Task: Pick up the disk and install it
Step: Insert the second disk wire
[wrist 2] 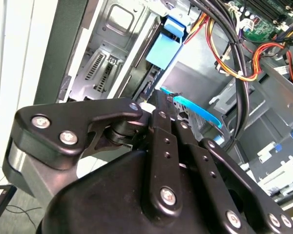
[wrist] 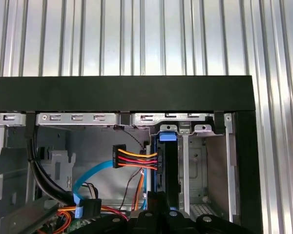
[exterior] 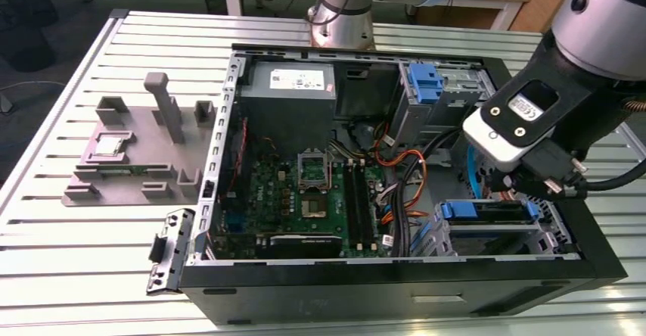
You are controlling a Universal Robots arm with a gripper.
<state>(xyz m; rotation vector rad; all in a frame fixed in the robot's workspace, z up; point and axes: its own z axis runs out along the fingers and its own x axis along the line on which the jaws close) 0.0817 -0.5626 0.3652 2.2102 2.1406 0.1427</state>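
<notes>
gripper (wrist 2: 161,105) fingertips: hidden by its own linkage, second wrist view;
disk (wrist: 166,165) label: unseen, edge-on in its bay;
arm (exterior: 595,56): cut by exterior view's edge

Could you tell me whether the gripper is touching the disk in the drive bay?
Cannot tell. In the first wrist view the gripper sits right at the end of the disk, but neither contact nor a gap shows plainly.

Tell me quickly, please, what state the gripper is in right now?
Gripper: down inside the computer case, at the blue-railed disk standing in the drive bay; shut.
</notes>
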